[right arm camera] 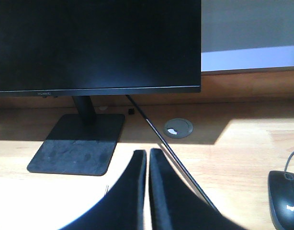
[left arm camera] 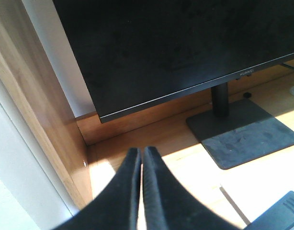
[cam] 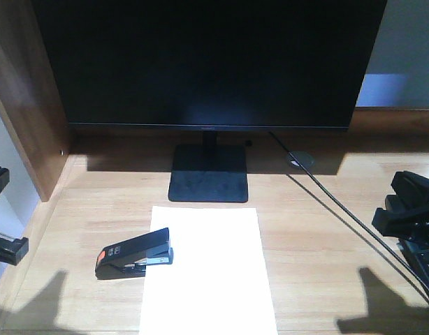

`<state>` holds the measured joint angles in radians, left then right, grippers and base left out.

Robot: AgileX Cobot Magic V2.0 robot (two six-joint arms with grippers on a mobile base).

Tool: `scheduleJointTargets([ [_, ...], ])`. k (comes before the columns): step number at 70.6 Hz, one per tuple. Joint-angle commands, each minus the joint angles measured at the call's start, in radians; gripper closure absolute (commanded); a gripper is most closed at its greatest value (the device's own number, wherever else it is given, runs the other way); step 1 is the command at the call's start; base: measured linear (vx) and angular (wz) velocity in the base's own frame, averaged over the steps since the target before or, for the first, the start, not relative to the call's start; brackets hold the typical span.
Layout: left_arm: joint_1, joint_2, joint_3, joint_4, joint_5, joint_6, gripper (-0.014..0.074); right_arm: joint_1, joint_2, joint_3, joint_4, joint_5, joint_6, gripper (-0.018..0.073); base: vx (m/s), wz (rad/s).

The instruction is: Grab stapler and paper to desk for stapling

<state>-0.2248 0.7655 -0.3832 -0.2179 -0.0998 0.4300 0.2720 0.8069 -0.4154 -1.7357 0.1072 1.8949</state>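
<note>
The black stapler (cam: 135, 254) with its orange rear end lies on the light wood desk (cam: 319, 230), its front resting over the left edge of the white paper (cam: 207, 272). The paper lies flat in front of the monitor stand. My left gripper (cam: 6, 244) hangs at the desk's left edge, apart from the stapler. In the left wrist view its fingers (left arm camera: 132, 167) are pressed together with nothing between them. My right gripper (cam: 408, 206) hovers over the desk's right side. Its fingers (right arm camera: 159, 167) are likewise shut and empty, and the paper (right arm camera: 37, 206) glares white to the lower left of them.
A large black monitor (cam: 207, 63) on a square stand (cam: 208, 174) fills the back. A dark wooden side panel (cam: 26, 98) walls the left. A black cable (cam: 340, 209) runs diagonally past a grommet (right arm camera: 178, 128). A black mouse (right arm camera: 286, 203) and a keyboard (cam: 427, 264) sit at the right.
</note>
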Motion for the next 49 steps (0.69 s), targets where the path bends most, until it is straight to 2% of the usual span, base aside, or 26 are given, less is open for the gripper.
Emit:
scheduleJointTargets([
  [1,-0.002,-0.007,-0.027,-0.002,-0.063,-0.012,0.0603,-0.004,-0.01,-0.027,-0.064,0.028,-0.006,0.0565,0.0,0.0],
  [15,-0.002,-0.007,-0.027,-0.002,-0.064,-0.022,0.0603,-0.004,-0.01,-0.027,-0.064,0.028,-0.006,0.0565,0.0,0.0],
  [19,-0.002,-0.007,-0.027,0.013,-0.064,-0.056,0.0603,-0.004,-0.01,-0.027,-0.064,0.028,-0.006,0.0565,0.0,0.0],
  [22,-0.002,-0.007,-0.027,0.05,-0.065,-0.121,0.0603,-0.004,-0.01,-0.027,-0.064,0.028,-0.006,0.0565,0.0,0.0],
  [25,-0.002,-0.007,-0.027,0.12,-0.065,-0.2,0.0603,-0.004,-0.01,-0.027,-0.064,0.028,-0.006,0.0565,0.0,0.0],
  [32,-0.002,-0.007,-0.027,0.297,-0.063,-0.445,0.0603,-0.004,-0.01,-0.027,-0.064,0.03,-0.006,0.0565,0.0,0.0],
  [36,-0.002,-0.007,-0.027,0.348,-0.057,-0.546,0.0603,-0.004,-0.01,-0.027,-0.064,0.03,-0.006,0.0565,0.0,0.0],
  [41,-0.002,-0.017,-0.027,0.357,-0.037,-0.561,0.0603,-0.004,-0.01,-0.027,-0.064,0.03,-0.006,0.0565,0.0,0.0],
  [49,-0.002,-0.081,-0.027,0.351,0.047,-0.529,0.0603,-0.004,-0.01,-0.027,-0.064,0.03,-0.006,0.0565,0.0,0.0],
])
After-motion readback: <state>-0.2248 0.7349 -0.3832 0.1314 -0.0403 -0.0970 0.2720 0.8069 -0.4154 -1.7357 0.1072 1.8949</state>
